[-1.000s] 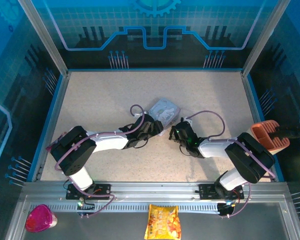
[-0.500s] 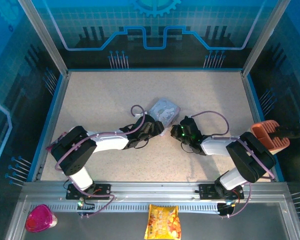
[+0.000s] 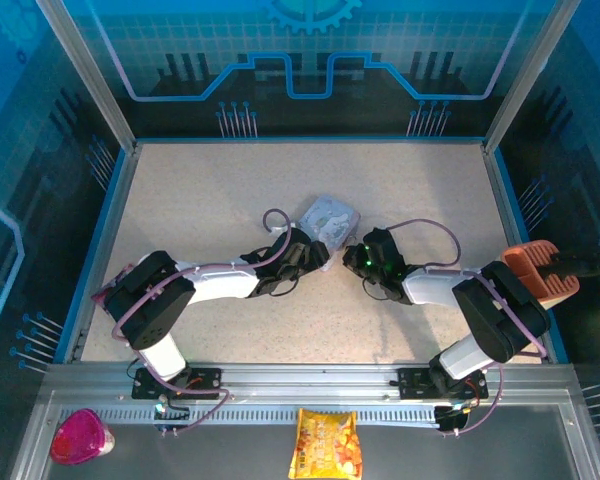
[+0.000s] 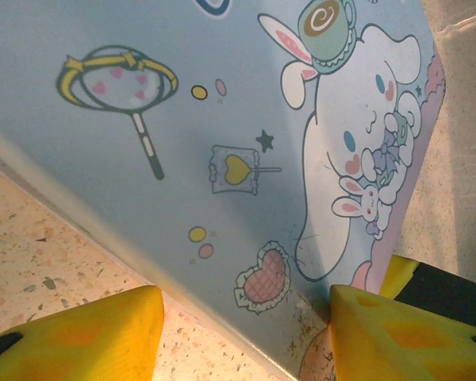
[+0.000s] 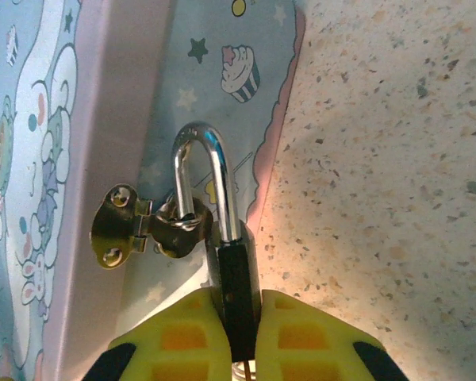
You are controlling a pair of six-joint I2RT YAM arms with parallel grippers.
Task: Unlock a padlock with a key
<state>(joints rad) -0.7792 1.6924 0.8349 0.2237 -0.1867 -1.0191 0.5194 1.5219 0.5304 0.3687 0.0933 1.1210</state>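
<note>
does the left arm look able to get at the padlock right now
Probably not. The right gripper is shut on the padlock body, covering most of it, and the left gripper looks clamped across the tin itself.

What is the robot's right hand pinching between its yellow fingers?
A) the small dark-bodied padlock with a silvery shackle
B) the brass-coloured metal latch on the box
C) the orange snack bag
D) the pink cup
A: in the right wrist view the right hand has its yellow fingers pressed against both sides of the small dark-bodied padlock, whose silvery shackle hooks through the brass-coloured latch of the pastel cartoon-printed tin.
</note>
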